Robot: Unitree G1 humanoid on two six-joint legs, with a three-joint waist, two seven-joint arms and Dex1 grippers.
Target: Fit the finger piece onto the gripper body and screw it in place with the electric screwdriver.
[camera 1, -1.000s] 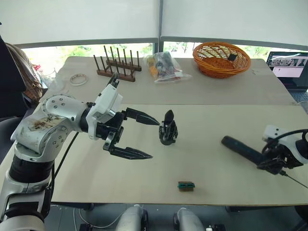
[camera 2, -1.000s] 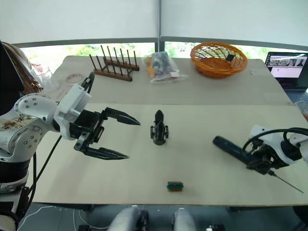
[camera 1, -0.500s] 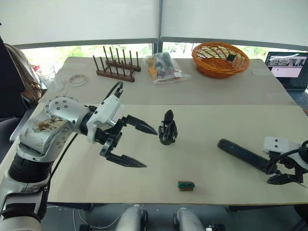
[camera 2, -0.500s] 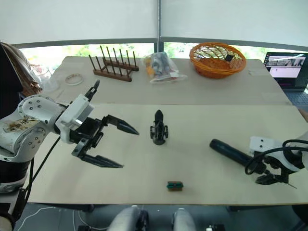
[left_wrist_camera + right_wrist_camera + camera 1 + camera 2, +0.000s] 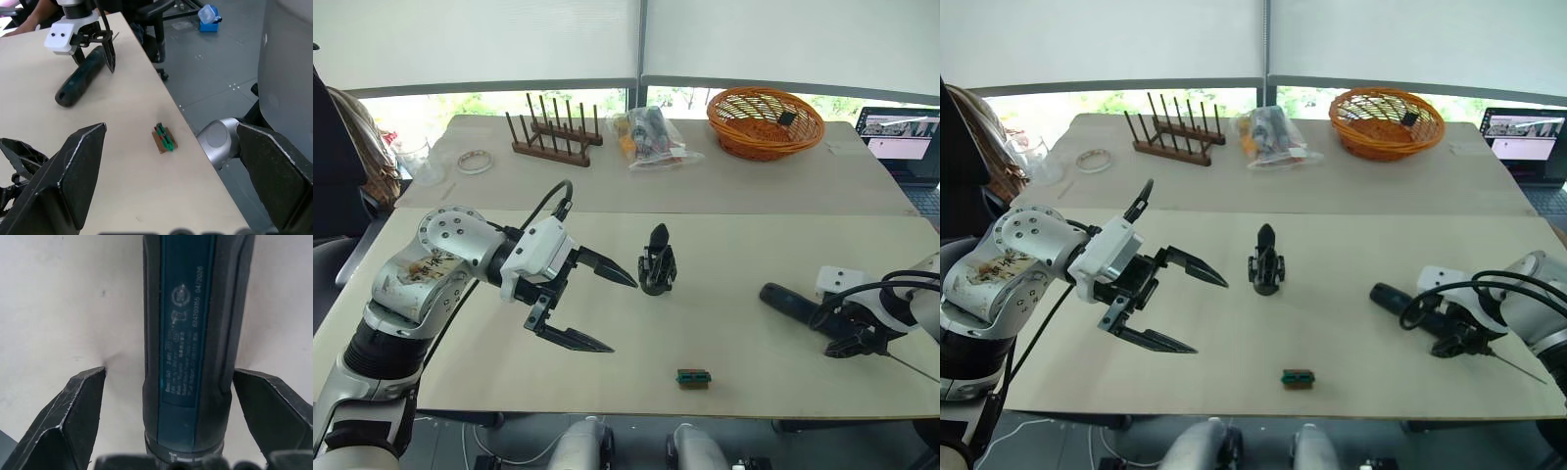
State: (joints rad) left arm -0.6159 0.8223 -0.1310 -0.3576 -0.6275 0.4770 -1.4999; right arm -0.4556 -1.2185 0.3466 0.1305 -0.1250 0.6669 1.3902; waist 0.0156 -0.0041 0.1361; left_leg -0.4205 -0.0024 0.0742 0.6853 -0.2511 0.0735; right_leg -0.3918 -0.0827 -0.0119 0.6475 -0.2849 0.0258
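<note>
Green block (image 5: 692,377): a small green-and-black block lay nearest the front edge of the worktop (image 5: 744,245), apart from everything else.
Left gripper (image 5: 597,310): it hung over the left part of the worktop with its jaws spread wide and nothing between them, pointing toward the gripper body.
Right gripper (image 5: 1459,343): it sat at the bit end of the electric screwdriver; in the right wrist view one finger (image 5: 68,416) stood on each side of the barrel with a gap of worktop showing, so the jaws were released and not pressing it.
Electric screwdriver (image 5: 793,304): it lay flat on the right part of the worktop, rounded end toward the middle, its other end hidden under the right gripper; a thin bit ran out toward the right edge.
Writing: a teal panel on the barrel carried small print, seemingly "04/2026" among lines too fine to read.
Gripper body (image 5: 656,264): it stood upright near the middle of the worktop, one pointed finger sticking up, just beyond the left gripper's tips.
Far side: a wooden peg rack (image 5: 553,132), a clear bag of small items (image 5: 651,137) and an orange wicker basket (image 5: 764,119) stood on the rear worktop.
Laptop (image 5: 901,137): cut off by the right edge, its screen text unreadable.
</note>
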